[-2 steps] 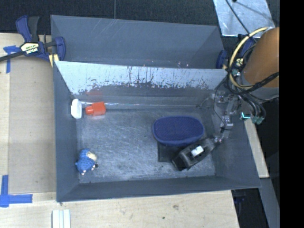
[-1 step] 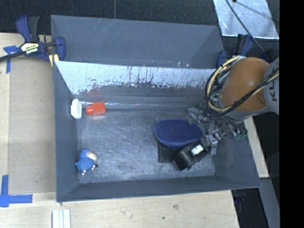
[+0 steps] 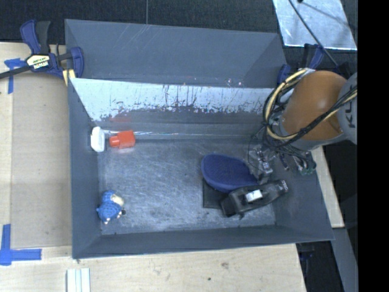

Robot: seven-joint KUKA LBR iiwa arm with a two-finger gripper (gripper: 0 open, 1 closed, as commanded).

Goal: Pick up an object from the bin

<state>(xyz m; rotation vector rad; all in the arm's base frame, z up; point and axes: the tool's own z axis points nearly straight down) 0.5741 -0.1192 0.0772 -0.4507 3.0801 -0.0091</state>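
Note:
My gripper hangs low at the right side of the bin, under the orange wrist cover, its tips right beside the right edge of a dark blue rounded piece. That blue piece lies on a flat black square. Just below the gripper sits a black oblong device with a white label, lying slantwise. Whether anything is between the fingers is hidden.
A small clear bottle with a white cap and an orange body lies by the back left wall. A blue and white toy figure sits in the front left corner. Bare bin floor stretches between these and the gripper.

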